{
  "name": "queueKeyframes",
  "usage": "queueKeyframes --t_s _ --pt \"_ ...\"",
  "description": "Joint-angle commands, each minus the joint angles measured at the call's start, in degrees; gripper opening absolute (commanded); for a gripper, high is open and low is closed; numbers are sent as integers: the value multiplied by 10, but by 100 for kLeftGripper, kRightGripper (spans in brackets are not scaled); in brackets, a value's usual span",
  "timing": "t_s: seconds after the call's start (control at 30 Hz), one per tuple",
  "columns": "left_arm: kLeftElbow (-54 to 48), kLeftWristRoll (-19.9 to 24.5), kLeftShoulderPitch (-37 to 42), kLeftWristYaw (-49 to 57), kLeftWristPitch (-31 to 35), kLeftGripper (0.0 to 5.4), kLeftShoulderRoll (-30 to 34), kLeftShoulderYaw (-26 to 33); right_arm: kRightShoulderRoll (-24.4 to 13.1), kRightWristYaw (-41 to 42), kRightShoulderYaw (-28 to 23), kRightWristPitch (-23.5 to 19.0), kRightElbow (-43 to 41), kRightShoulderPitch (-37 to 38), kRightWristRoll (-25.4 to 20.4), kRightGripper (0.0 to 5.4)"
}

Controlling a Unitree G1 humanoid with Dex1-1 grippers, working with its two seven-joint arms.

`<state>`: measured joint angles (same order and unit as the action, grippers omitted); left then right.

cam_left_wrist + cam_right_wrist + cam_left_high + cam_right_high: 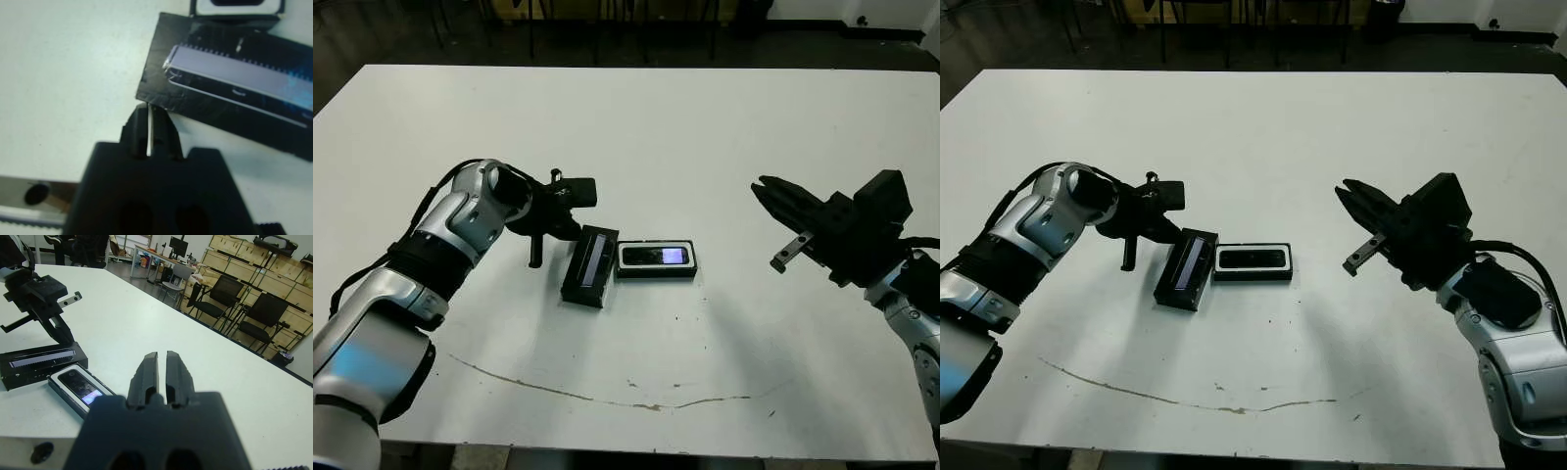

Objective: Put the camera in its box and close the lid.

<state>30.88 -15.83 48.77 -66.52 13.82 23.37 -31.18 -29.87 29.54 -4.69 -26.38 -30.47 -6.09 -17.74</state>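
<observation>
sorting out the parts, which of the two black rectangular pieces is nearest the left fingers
The black rectangular lid with the silvery strip; the white-lined black tray holding the lit-screen camera lies beyond it.

We see a white table (pixel 705 127) with a thin brown streak (pixel 558 392) near the frame's lower edge. In the right wrist view's upper right, black chairs (pixel 225 298) stand before wooden crates (pixel 244 264).

I see bench (pixel 705 117) white, thin brownish streak near front | lid (pixel 590 265) black, silvery-lavender strip on top | box (pixel 656 260) black walls, white lining | camera (pixel 658 257) black, bluish-lit screen | my fingers (pixel 149 374) black | my arms silver and black
</observation>
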Motion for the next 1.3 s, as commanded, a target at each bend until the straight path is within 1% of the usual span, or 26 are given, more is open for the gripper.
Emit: queueKeyframes --t_s 0.03,0.33,0.5,0.63,0.77,0.9,1.0,1.1,1.2,1.3 --pt "9 4 -8 -11 -21 0 -44 -20 -6 2 -2 -7 -1 13 -1 1" --pt "12 -15 -6 -12 -20 0 -33 -24 -8 1 2 -9 -3 13 4 1" --pt "9 -27 -8 -23 -22 0 -6 -19 -6 2 3 -9 2 11 2 1" --pt "-3 -37 -13 -29 -18 0 22 -18 -6 7 6 0 6 8 4 1" --pt "-15 -52 -19 -29 -11 0 49 -16 -5 5 7 -5 5 6 3 1" --pt "-40 -49 -39 -24 0 0 83 4 -5 6 9 -7 2 5 2 1" --pt "-72 -29 -63 -26 -5 0 115 37 -6 6 10 -8 -1 5 2 1" --pt "-118 0 -96 -19 -5 0 153 88 -7 4 12 -11 -6 6 3 1" --pt "-181 33 -143 17 -14 0 187 157 -6 3 15 -11 -8 5 4 1" --pt "-267 67 -207 79 0 0 200 243 -3 2 16 -13 -8 4 1 1"
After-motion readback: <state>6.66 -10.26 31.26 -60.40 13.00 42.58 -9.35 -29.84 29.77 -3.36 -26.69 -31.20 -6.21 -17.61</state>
